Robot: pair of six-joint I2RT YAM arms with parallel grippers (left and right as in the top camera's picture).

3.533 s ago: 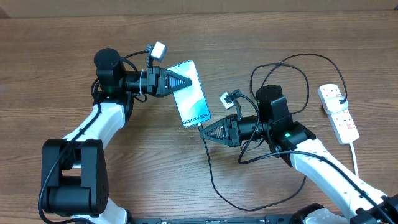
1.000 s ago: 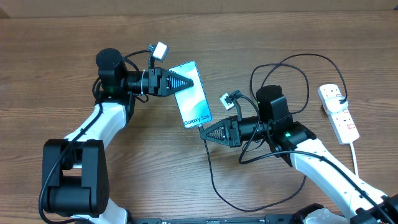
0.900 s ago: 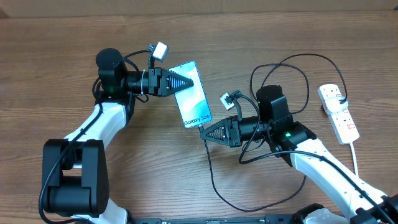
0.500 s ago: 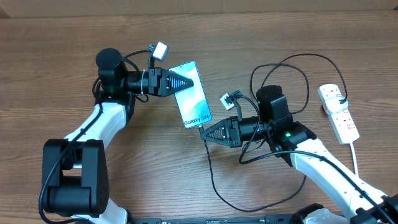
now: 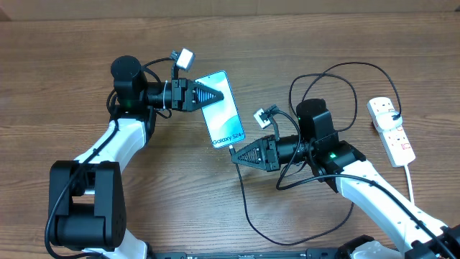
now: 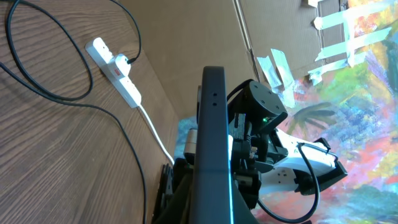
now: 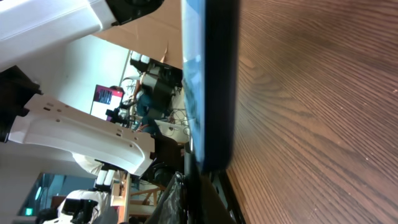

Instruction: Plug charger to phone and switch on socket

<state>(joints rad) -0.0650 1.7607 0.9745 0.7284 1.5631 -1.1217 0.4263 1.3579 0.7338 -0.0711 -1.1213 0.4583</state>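
Note:
The phone [image 5: 224, 115] is held screen-up above the table's middle, with its "Galaxy S24+" end toward my right arm. My left gripper [image 5: 215, 94] is shut on the phone's far left edge. In the left wrist view the phone [image 6: 213, 124] shows edge-on between the fingers [image 6: 211, 205]. My right gripper [image 5: 233, 152] is shut on the charger's connector tip, right at the phone's near end. The right wrist view shows the phone's end [image 7: 211, 74] just above the fingers [image 7: 202, 186], and the tip itself is hidden. The charger cable [image 5: 244, 205] loops to the socket [image 5: 392, 133].
The black cable also loops behind my right arm [image 5: 323, 79] and near the front edge [image 5: 287, 241]. The socket's white cord [image 5: 411, 180] runs toward the front right. The socket [image 6: 118, 73] and the cable [image 6: 124, 140] show in the left wrist view.
The left arm shifted very slightly to the right at first. Since then nothing has visibly moved.

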